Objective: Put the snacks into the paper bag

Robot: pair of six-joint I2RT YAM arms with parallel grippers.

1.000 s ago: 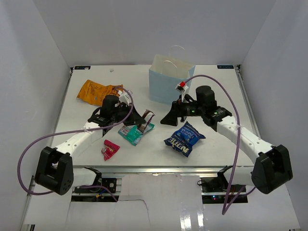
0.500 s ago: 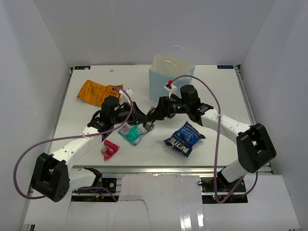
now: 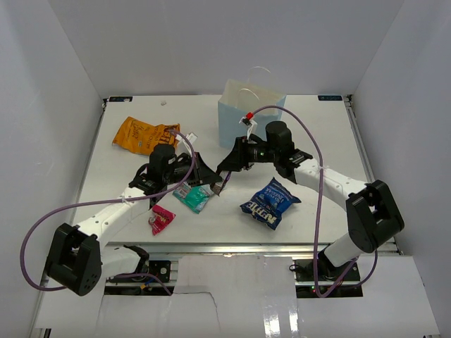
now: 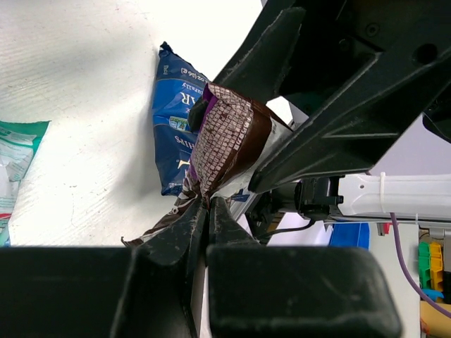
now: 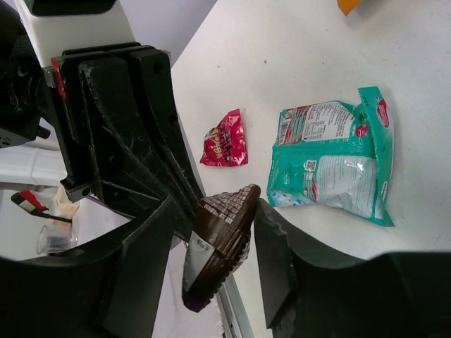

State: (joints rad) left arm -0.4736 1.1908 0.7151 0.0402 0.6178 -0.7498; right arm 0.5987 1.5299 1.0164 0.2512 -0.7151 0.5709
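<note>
Handover was judged the step in hand: the brown bar [image 4: 227, 137] was pinched by its crimped end in the left gripper [image 4: 206, 211] at centre frame, while the jaws of the right gripper [image 5: 218, 211] were set either side of it. They were not yet pressing it; whether they were closing could not be told. The paper bag [image 3: 243, 121] stood just behind, at upper centre.

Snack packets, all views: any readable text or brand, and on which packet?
No text reads cleanly.
blue chip bag: white brand word, blurred; only cut-off letters in the left wrist view.
teal-white pouch: fine print, too small.
pink wrapper, orange chip bag, brown bar: nothing legible.
</note>
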